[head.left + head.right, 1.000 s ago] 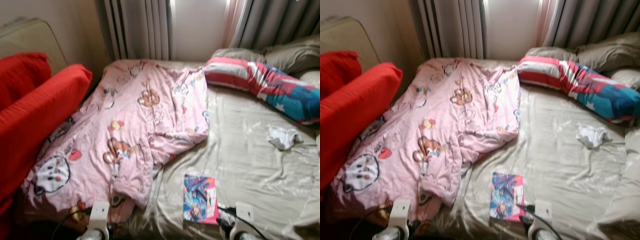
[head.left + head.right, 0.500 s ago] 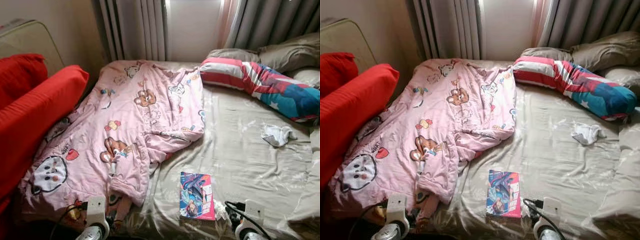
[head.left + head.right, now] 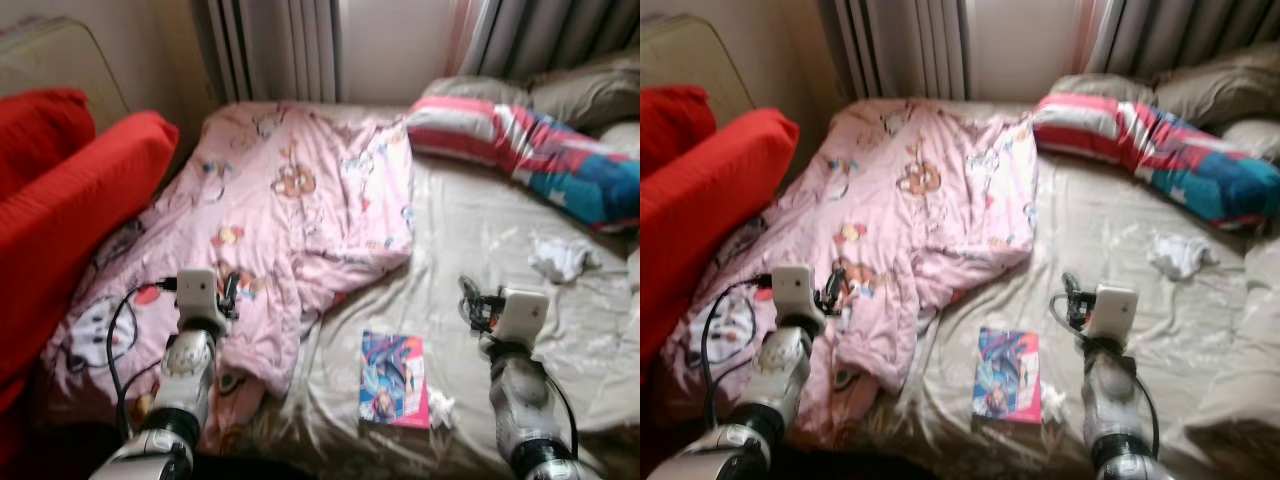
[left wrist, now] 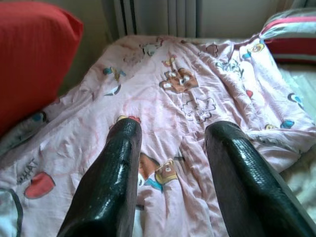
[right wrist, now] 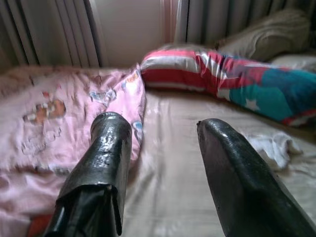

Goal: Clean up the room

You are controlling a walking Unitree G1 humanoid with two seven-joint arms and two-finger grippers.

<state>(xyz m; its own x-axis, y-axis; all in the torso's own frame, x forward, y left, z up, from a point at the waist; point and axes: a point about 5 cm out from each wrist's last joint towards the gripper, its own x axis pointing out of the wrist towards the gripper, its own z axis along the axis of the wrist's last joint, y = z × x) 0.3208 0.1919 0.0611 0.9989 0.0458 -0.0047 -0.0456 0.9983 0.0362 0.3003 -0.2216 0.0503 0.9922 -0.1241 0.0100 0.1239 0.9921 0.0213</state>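
From the head camera, both silver arms have risen over the bed (image 3: 480, 250) within the past second: the left claw (image 3: 228, 290) above the rumpled pink quilt (image 3: 290, 200), the right claw (image 3: 470, 305) beyond the comic book (image 3: 392, 380) (a white sock (image 3: 560, 258) lies farther off). Left wrist view: fingers (image 4: 111, 187) apart, gripping nothing. Right wrist view: fingers (image 5: 101, 168) likewise spread, so tidying appears about to begin.
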